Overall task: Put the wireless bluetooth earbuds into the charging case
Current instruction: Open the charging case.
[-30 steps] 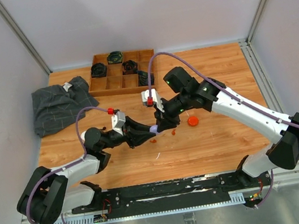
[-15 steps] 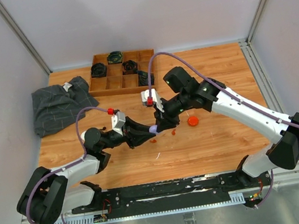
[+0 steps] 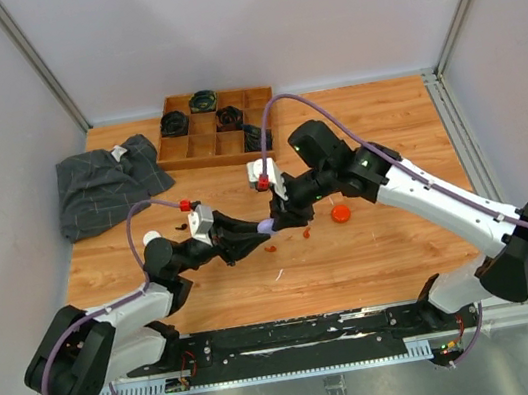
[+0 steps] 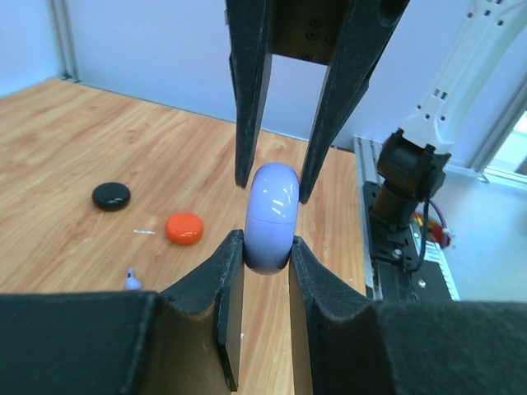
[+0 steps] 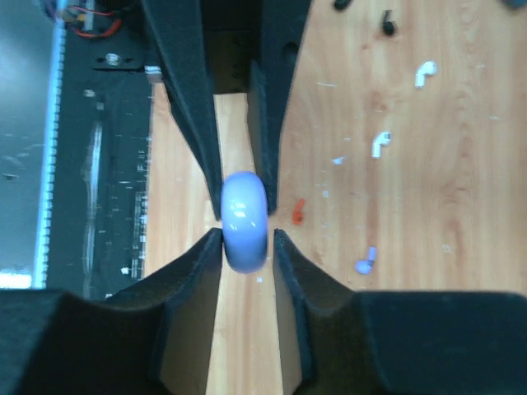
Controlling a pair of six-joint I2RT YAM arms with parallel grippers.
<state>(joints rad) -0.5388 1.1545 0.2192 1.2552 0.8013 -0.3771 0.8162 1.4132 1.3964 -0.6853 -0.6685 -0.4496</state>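
Robot lab test cell: plain white panel walls [image 3: 264, 15] on aluminium posts [image 3: 37, 63] box in a wood tabletop [image 3: 394, 247]; black mounting rail [image 3: 297, 334] at 6 o'clock.

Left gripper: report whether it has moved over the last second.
Yes. The left gripper, shut on the lilac charging case, has shifted slightly left, away from the orange-red round case, which has stayed put.
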